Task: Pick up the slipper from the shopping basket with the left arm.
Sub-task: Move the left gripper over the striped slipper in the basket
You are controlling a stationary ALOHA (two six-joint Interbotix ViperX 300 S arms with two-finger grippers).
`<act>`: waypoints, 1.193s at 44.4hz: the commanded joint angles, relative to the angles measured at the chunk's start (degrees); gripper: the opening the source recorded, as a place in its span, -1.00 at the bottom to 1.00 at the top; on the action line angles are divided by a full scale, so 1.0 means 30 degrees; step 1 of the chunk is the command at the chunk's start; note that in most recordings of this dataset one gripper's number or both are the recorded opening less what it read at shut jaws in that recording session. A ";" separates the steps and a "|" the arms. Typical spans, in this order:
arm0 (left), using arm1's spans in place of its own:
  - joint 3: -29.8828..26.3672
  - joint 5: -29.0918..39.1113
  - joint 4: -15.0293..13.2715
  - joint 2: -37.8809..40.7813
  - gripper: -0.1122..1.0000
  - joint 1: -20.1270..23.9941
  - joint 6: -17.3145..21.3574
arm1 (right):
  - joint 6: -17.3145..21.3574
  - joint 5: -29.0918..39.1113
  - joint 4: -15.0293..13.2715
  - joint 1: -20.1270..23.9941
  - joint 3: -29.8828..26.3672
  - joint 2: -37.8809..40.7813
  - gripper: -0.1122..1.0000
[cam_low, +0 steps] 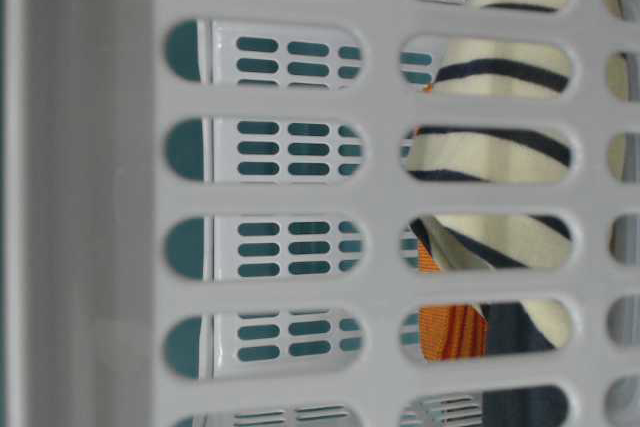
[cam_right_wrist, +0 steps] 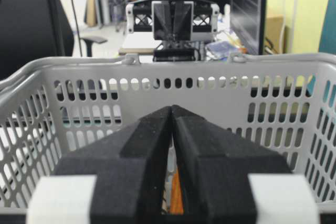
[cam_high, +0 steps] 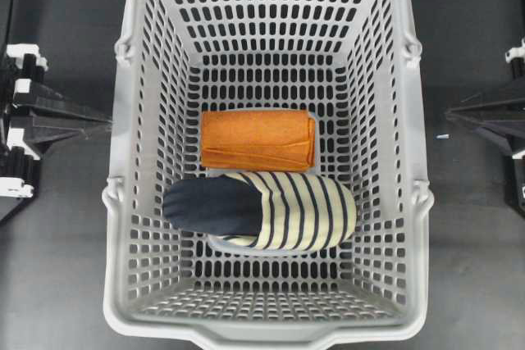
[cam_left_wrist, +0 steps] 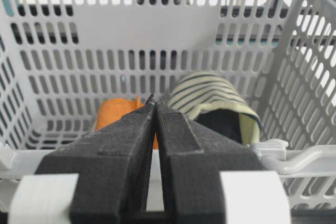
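Observation:
The slipper (cam_high: 271,211), cream with navy stripes and a dark navy heel half, lies on the floor of the grey shopping basket (cam_high: 119,227), toe to the right. It also shows in the left wrist view (cam_left_wrist: 210,95) and through the slots in the table-level view (cam_low: 490,152). My left gripper (cam_high: 102,125) is shut and empty, outside the basket's left wall; in its wrist view the tips (cam_left_wrist: 155,102) touch. My right gripper (cam_high: 451,114) is shut and empty outside the right wall, tips together in its wrist view (cam_right_wrist: 171,109).
An orange folded cloth roll (cam_high: 257,139) lies just behind the slipper, touching it; it also shows in the left wrist view (cam_left_wrist: 116,111). The basket's tall slotted walls (cam_left_wrist: 157,51) surround both. Dark tabletop (cam_high: 57,243) lies on either side.

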 commanded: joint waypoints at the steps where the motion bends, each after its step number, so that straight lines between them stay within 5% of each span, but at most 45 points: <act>1: -0.1875 0.1846 0.0791 0.0088 -0.70 -0.0586 -0.0586 | 0.0176 -0.0088 0.0059 0.0205 -0.0352 0.0059 -0.79; 14: -0.7295 1.0605 0.0820 0.1406 -0.80 -0.0850 -0.1201 | 0.1025 0.2607 0.0234 0.0469 -0.0381 -0.0820 -0.80; 48: -1.8779 2.1035 0.0820 1.3301 -0.80 -0.1992 -0.1377 | 0.1172 0.7646 0.0234 0.0527 -0.0850 -0.2959 -0.79; 53: -2.0508 2.2295 0.0820 1.5000 -0.80 -0.1934 -0.1348 | 0.1113 0.7617 0.0234 0.0527 -0.0762 -0.2988 -0.65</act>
